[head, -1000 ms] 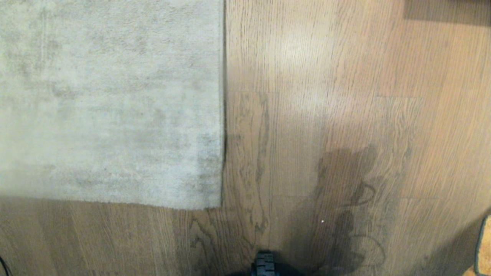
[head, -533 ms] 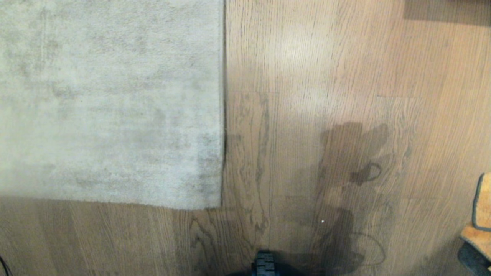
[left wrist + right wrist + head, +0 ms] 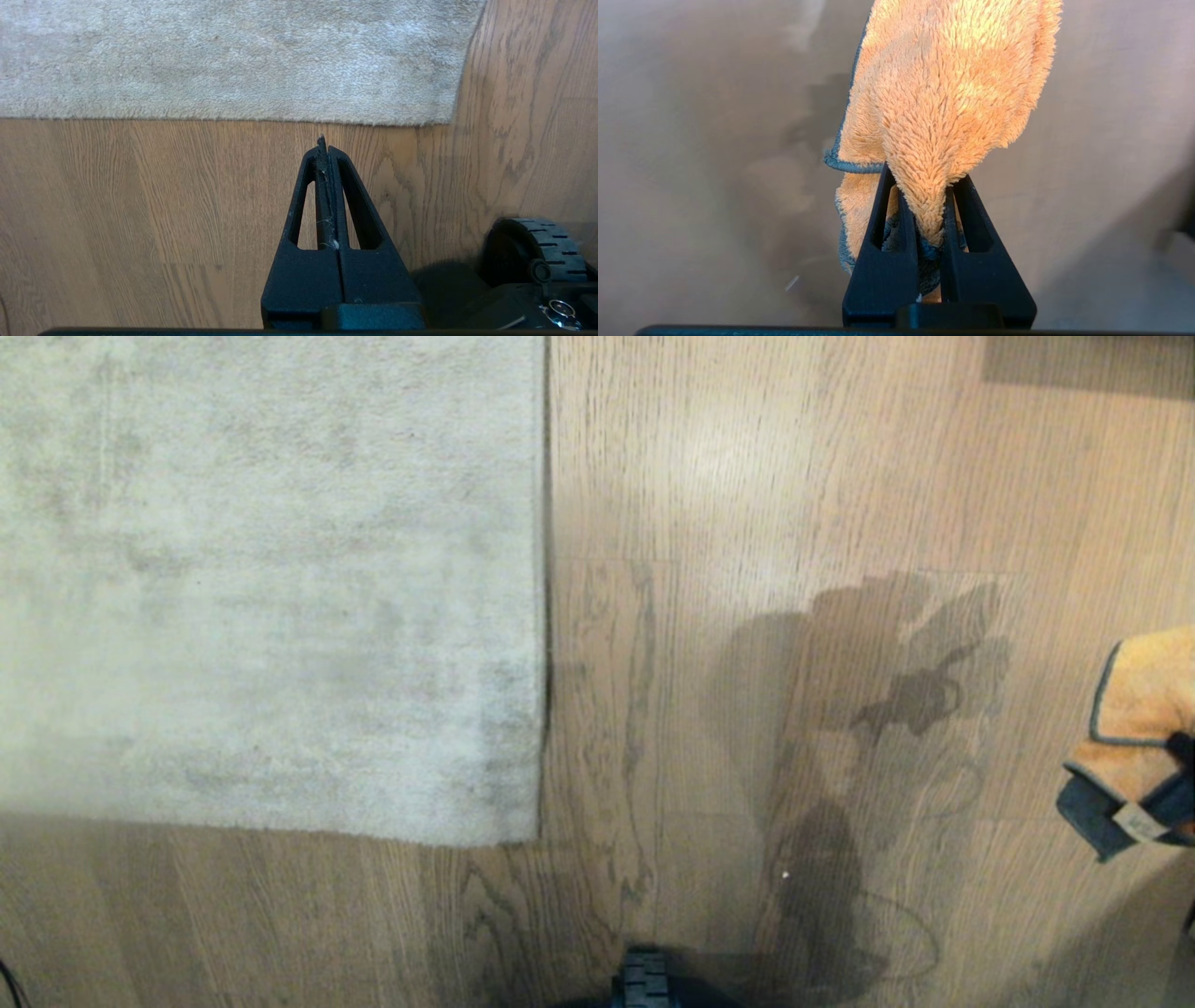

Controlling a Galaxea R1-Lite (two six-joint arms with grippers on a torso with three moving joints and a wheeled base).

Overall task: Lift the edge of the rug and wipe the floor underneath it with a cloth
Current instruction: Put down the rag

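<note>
**Cloth in hand, rug not yet lifted**

From the head view, we see the rug edge (image 3: 544, 616) lying flat on the floor (image 3: 709, 476), with the cloth (image 3: 1134, 709) at the far right, well apart from it. We judge the approach step is in hand; next, something must raise that border.

In the left wrist view, our left gripper (image 3: 323, 142) hangs pressed together and empty, near the rug's near edge.

In the right wrist view, our right gripper (image 3: 924, 196) is clamped on the cloth.
</note>
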